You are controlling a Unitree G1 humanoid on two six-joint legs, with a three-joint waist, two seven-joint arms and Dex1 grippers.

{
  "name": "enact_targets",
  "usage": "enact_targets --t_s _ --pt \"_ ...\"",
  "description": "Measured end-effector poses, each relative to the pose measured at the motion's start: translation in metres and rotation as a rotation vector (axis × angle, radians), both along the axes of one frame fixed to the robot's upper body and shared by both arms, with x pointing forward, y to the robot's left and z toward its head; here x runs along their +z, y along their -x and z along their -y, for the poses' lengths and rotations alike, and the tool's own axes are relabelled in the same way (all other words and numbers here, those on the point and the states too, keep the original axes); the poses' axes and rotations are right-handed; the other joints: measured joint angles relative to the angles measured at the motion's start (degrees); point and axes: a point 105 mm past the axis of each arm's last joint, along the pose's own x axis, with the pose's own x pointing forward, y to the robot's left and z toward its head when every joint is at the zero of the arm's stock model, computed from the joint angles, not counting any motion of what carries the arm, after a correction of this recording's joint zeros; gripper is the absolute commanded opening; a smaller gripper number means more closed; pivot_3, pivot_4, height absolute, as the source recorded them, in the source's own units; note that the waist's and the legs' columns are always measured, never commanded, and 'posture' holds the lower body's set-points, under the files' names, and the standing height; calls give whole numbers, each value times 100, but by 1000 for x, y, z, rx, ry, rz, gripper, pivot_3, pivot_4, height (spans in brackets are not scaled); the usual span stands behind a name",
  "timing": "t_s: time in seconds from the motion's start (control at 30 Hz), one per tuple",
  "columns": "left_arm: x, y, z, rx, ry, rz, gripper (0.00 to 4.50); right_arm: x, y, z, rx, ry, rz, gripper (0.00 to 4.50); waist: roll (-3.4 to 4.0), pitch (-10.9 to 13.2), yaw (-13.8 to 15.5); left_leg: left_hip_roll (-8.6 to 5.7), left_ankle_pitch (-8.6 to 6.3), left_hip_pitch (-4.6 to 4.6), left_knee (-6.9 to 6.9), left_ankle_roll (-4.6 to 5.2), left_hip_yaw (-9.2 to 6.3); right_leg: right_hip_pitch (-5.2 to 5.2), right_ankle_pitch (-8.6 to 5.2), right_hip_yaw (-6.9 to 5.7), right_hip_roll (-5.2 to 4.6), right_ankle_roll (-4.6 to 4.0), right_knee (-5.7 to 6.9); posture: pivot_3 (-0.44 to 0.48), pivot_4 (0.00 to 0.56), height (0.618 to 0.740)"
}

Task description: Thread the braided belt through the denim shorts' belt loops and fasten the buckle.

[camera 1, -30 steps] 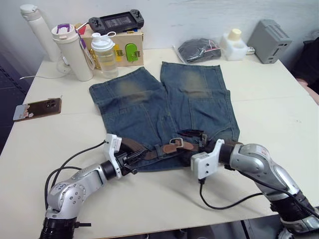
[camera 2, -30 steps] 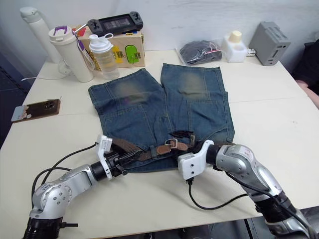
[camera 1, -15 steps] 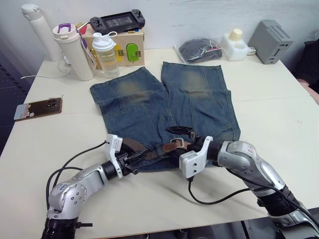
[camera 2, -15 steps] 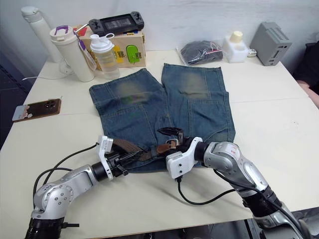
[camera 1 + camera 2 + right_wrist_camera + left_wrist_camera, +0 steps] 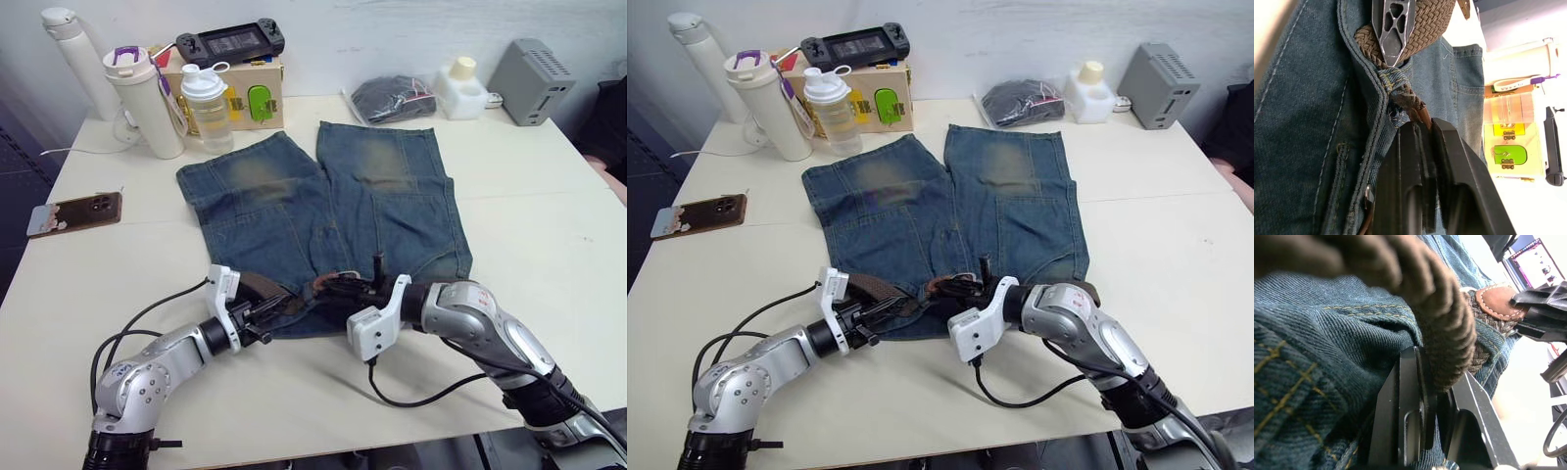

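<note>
- Here, the denim shorts point(image 5: 323, 211) lie flat mid-table, legs pointing to 12 o'clock, waistband toward 6 o'clock at the robot's side.
- The braided belt point(image 5: 263, 287) runs along that waistband, from the left gripper point(image 5: 265, 313) at about 8 o'clock of the shorts across to the right gripper point(image 5: 345, 291) near 6 o'clock.
- The head views show both grippers touching the waistband, near each other, but not how the fingers stand.
- The left wrist view gives that: its two black fingers point(image 5: 1410, 416) are pressed together with the thick woven strap pinched at their tips, lying over blue denim; a tan leather tip point(image 5: 1496, 298) with pale stitching sits further along, just beside the other gripper's black finger.
- The right wrist view shows its fingers point(image 5: 1415, 171) closed on a thin brown stretch of belt just where it comes out of a belt loop point(image 5: 1396, 81) on the waistband seam; the left gripper's metal finger lies on the braid beyond.
- Around 11 o'clock stand a white bottle point(image 5: 142, 103) and a clear shaker point(image 5: 208, 108); a phone point(image 5: 73, 213) lies at 9 o'clock.
</note>
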Motion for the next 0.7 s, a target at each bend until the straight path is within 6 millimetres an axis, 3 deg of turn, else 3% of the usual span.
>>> enact_targets --t_s 0.17,0.43,0.57,0.67,0.7 --pt "0 0 -1 5 1 -3 0 -1 0 1 0 4 -5 92 0 0 -12 1 0 1 0 0 0 0 0 0 1 0 0 0 150 687" --pt "18 7 -8 21 43 48 3276 -3 0 1 -5 5 -12 0 0 0 -18 3 0 1 -2 0 0 0 0 0 1 0 0 0 150 687" --pt "28 24 -18 1 2 74 3276 -6 0 4 -18 6 -26 0 0 0 -25 5 0 0 -1 -1 -1 -1 -1 1 0 -1 -1 0 150 687" --pt "25 35 -22 -9 -38 64 3276 -6 -1 4 -27 6 -29 0 0 0 -20 4 -1 0 0 -1 -1 -1 -1 1 0 -2 -3 0 150 687" --pt "22 38 -23 -9 -46 51 3032 -6 -2 5 -29 6 -29 0 0 0 -13 2 -1 0 0 -1 -1 -1 -1 1 -1 -2 -3 0 150 687"
